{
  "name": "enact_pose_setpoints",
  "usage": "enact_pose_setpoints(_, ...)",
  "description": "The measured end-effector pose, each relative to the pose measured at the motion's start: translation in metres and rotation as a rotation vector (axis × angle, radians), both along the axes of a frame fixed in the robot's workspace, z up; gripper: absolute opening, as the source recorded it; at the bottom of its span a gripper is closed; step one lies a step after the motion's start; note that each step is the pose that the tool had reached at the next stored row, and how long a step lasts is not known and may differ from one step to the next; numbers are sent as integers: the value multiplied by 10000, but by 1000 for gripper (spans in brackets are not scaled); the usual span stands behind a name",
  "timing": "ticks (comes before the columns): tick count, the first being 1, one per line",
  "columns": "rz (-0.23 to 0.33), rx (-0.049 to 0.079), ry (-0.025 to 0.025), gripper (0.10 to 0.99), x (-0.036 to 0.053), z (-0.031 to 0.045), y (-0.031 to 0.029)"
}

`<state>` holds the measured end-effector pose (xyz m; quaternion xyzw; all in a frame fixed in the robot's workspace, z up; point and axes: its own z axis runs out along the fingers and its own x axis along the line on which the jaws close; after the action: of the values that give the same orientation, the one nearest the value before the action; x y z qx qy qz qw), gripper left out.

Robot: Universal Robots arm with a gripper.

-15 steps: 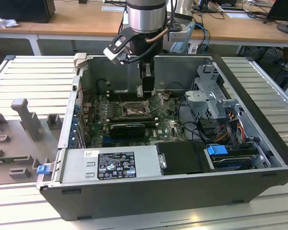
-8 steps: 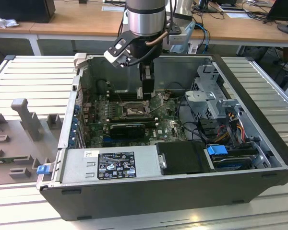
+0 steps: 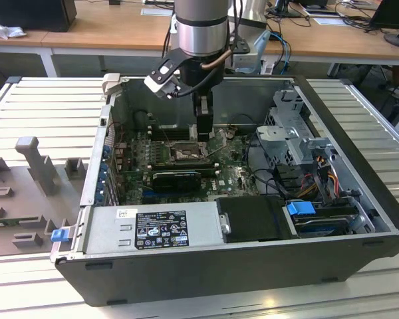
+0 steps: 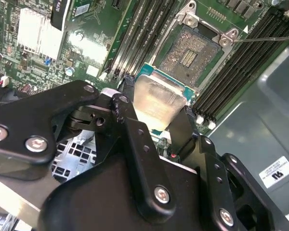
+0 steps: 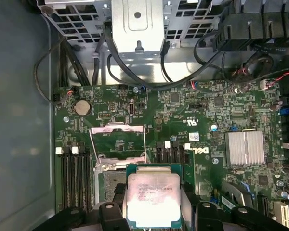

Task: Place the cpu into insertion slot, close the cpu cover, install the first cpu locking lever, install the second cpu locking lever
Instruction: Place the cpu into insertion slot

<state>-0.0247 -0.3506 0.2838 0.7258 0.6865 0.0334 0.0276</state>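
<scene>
Holding the cpu [image 5: 153, 195] clamped by its edges between my fingers [image 5: 111, 214]. My gripper [image 3: 204, 131] hangs inside the computer case [image 3: 359, 226]. Chip is unseated, near the uncovered insertion slot [image 4: 189, 55]; cpu cover [image 5: 116, 128] is swung open.

arm [image 3: 199, 30]: silver cylindrical link with a black ring, tan cable [image 3: 216, 60] looping off it well behind the jaws. gripper [image 4: 156, 98]: all matte black, flat bar linkages [image 4: 43, 125] pinned with silver screws [image 4: 161, 194] just behind the jaws; fingers [image 4: 183, 127] slim, black. grey-faced black camera block [image 3: 161, 80] above the jaws.
</scene>
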Motion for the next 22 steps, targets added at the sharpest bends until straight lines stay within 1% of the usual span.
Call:
enact_pose_setpoints(1,7,0,17,533,0,-44,0)
enact_pose_setpoints(2,139,-1,20,533,0,-82,0)
enact_pose_setpoints(5,700,0,20,533,-3,-135,0)
enact_pose_setpoints(6,762,-1,19,533,-10,-144,0)
enact_pose_setpoints(8,778,12,20,533,-26,-150,0)
enact_pose_setpoints(10,779,39,17,533,-75,-153,0)
enact_pose_setpoints(11,777,40,17,533,-123,-155,0)
enact_pose_setpoints(16,777,40,18,533,-231,-172,7)
enact_pose_setpoints(19,777,40,18,533,-260,-206,43)
enact_pose_setpoints(22,777,37,20,533,-291,-270,83)
